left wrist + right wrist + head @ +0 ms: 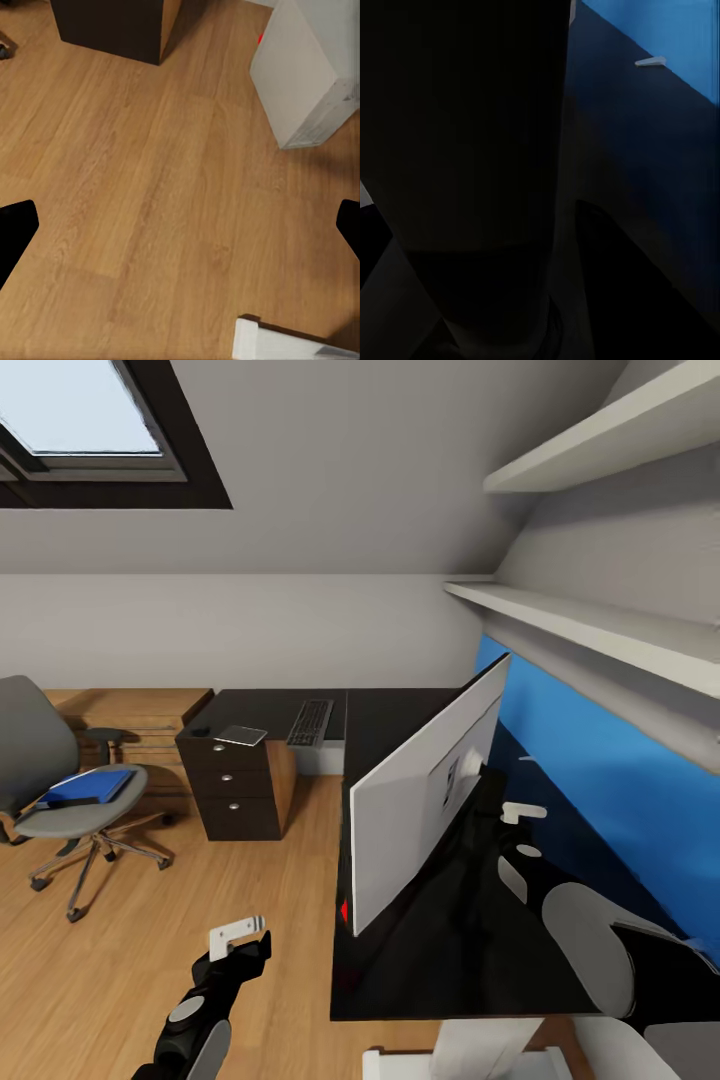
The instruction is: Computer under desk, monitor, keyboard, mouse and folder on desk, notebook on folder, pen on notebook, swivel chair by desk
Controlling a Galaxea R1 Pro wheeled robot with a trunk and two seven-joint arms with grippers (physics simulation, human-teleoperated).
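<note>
Head view shows a big black L-shaped bench (pixel 400 730) by a blue wall (pixel 600 760), with a wood floor (pixel 270 900) in front. Two white shelves (pixel 600 625) hang above. A large white monitor (pixel 425 800) stands on the bench, seen from its back and side, so its screen is hidden. A grey swivel chair (pixel 60 790) sits well apart from the bench, near the far wall, cut off at the picture's edge. A blue folder (pixel 92 786) lies on its seat. At the far end of the bench lie a dark keyboard (pixel 311 722) and a flat grey thing (pixel 241 735) that is hard to name, with a small dark blob (pixel 201 731) beside it, too small to tell.

The left claw (pixel 240 940) hangs over the floor with its fingers wide apart, holding nothing. In the left wrist view a white box (pixel 311 67), likely the computer, stands on the floor.

The right claw (pixel 520 830) reaches behind the monitor. Its view is almost all dark, so I cannot tell if it is apart or together.
</note>
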